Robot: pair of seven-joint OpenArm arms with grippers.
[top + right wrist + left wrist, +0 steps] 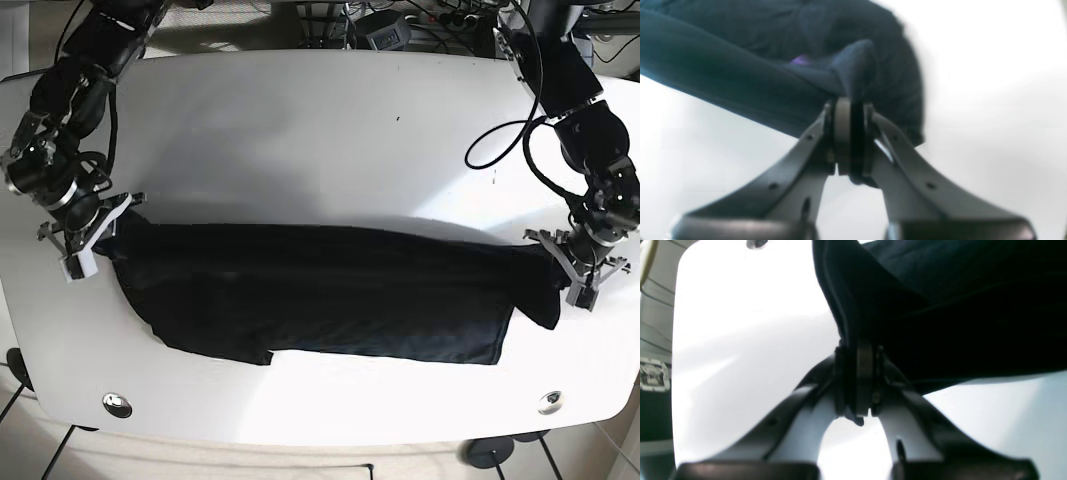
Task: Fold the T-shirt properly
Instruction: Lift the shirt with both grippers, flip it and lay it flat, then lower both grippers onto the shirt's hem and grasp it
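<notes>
We counted one dark T-shirt (320, 290), one white table (300, 120), and two grippers: the left gripper (578, 268) and the right gripper (100, 232), each pinching cloth.

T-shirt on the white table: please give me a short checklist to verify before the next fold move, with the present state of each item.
1. Left gripper holds cloth: ok, jaws shut on the T-shirt.
2. Right gripper holds cloth: ok, jaws shut on a dark fold.
3. Shirt stretched between both arms: ok, long band across the table.
4. Shirt fully on the table: not ok, edge between the grippers lifted.
5. Cloth lies smooth: not ok, lower edge uneven.
6. How many layers are pinched: cannot tell.
</notes>
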